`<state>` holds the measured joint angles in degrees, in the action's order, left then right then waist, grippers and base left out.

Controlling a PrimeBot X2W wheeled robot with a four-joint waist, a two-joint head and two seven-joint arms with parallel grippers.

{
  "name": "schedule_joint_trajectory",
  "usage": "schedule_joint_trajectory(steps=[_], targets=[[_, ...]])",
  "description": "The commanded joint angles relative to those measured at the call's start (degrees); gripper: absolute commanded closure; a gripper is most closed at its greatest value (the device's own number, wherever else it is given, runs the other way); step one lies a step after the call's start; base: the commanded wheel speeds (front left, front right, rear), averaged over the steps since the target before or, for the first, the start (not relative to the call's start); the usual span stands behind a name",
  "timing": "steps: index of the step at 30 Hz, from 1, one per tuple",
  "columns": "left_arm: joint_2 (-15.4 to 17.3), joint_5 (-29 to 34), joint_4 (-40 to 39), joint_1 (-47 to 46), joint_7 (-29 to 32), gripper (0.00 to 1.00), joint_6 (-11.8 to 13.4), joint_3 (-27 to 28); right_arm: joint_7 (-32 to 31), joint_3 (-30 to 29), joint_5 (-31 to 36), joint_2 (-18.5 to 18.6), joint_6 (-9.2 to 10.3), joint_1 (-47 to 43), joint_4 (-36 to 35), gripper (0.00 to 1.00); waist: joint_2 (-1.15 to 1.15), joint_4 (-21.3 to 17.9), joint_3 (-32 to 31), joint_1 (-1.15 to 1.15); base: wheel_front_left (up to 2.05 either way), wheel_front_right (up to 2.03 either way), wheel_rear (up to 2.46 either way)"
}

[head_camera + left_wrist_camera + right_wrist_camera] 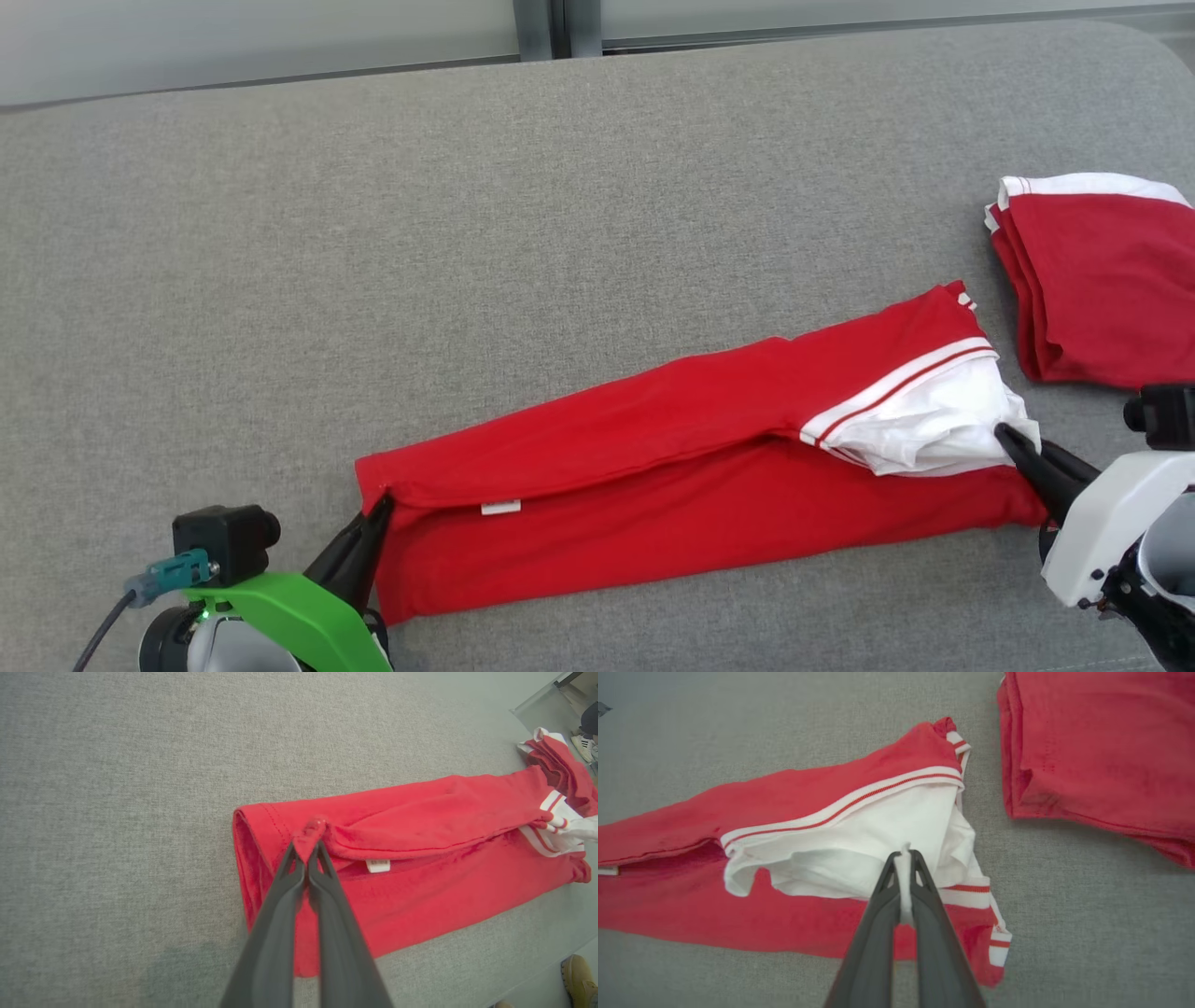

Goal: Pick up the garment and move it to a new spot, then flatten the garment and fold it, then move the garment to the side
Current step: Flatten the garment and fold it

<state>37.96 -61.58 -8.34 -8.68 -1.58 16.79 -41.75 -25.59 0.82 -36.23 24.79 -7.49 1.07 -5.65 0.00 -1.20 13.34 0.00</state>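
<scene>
A red garment point(653, 467) with white trim lies folded into a long strip across the grey surface, running from lower left to right. My left gripper point(381, 509) is shut on the strip's red left end, and the left wrist view shows a pinch of red cloth point(310, 833) between the fingertips. My right gripper point(1006, 437) is shut on the white cloth at the strip's right end. In the right wrist view a white fold point(903, 851) is clamped between the fingertips of the right gripper point(904, 854). The garment's upper layer point(420, 816) is folded toward its near edge.
A second red and white garment point(1092, 280) lies folded at the right edge, close to the strip's right end; it is also in the right wrist view point(1101, 751). The grey cushioned surface point(467, 233) stretches wide behind and left. Shoes point(577, 977) of a person stand beyond its edge.
</scene>
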Motion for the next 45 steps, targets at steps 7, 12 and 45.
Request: schedule_joint_trajectory(steps=[7,12,45], targets=[[-0.87,0.7,5.16,1.18,-0.9,0.0,-0.89,-1.25,-0.51,1.15,1.8,0.72,0.02,-0.87,1.78,0.0,0.0,-0.17,-0.48,0.0,0.0,0.0,0.0],[1.76,3.29,3.82,3.61,-0.95,0.0,1.98,-2.39,-5.65,-2.59,-0.74,1.79,0.01,-2.17,-3.58,0.0,0.0,-0.9,-0.67,0.0,0.0,0.0,0.0],[-14.97,26.77,1.59,11.71,-13.6,0.0,-2.68,22.2,-20.88,-1.3,-1.85,-1.79,-0.01,14.98,21.53,1.0,0.0,5.56,2.91,0.0,0.0,0.0,0.0]])
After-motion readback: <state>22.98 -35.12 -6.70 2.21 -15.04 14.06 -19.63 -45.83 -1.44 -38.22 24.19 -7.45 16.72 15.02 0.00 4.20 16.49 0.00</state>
